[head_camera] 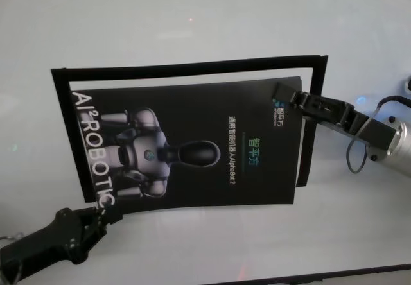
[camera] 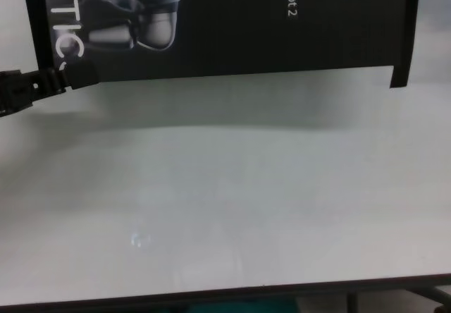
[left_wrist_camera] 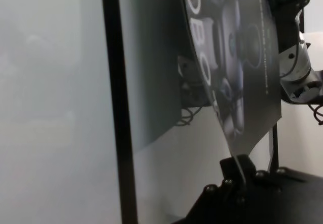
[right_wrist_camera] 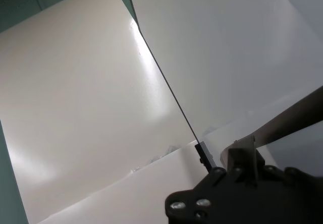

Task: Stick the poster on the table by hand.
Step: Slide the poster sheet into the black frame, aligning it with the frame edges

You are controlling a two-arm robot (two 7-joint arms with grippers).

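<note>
Closest to me, along the near side of the table [camera: 232, 207], I see only bare white top and the thin dark front edge. Just beyond that, my left gripper [head_camera: 106, 215] reaches in from the near left and is clenched on the poster's [head_camera: 192, 144] near-left corner, by the end of the big white lettering. In the left wrist view the sheet rises out of the pinch [left_wrist_camera: 237, 166] and curves upward, so that corner is lifted off the surface.

Farther out, the poster spreads across the middle of the table, robot picture and text facing up. A black tape outline [head_camera: 192, 65] runs along its far edge and down both sides.

At the far right corner, my right gripper [head_camera: 282, 97] comes in from the right and is clamped on the sheet's edge; the right wrist view shows it nipped between the fingers [right_wrist_camera: 242, 153].
</note>
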